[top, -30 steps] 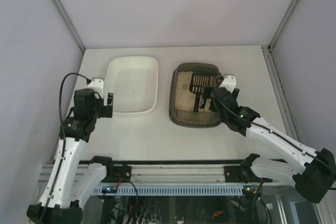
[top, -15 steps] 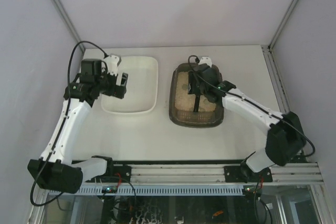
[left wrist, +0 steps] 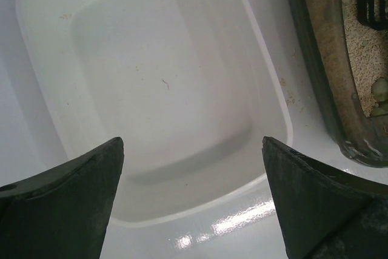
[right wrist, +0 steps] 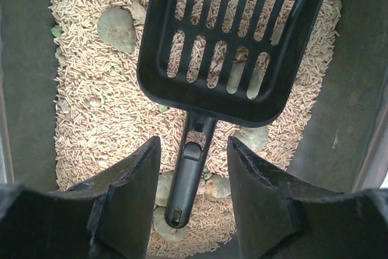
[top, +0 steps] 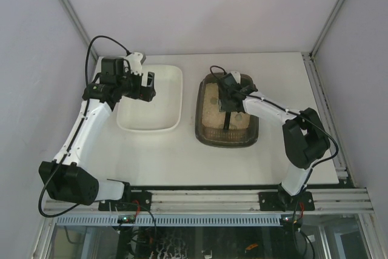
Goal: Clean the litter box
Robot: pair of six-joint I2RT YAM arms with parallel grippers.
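Brown-grey litter box [top: 199, 113] sits right of centre on the table [top: 273, 162] in your top view. The white tray [top: 130, 127] is just beside it on the left, and a black scoop [top: 226, 119] lies in the litter.

Left wrist view — your left gripper [left wrist: 193, 144] hangs over the white tray, jaws spread wide, nothing between them.

Right wrist view — your right gripper [right wrist: 194, 141] straddles the scoop handle, jaws part-way apart with a gap on either side, no grip. Grey-green clumps [right wrist: 115, 28] dot the pellets.

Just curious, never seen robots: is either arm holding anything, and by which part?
Nothing yet. The right gripper straddles the handle of the black slotted plastic scoop without touching it; the left gripper hangs open over the white plastic tray.
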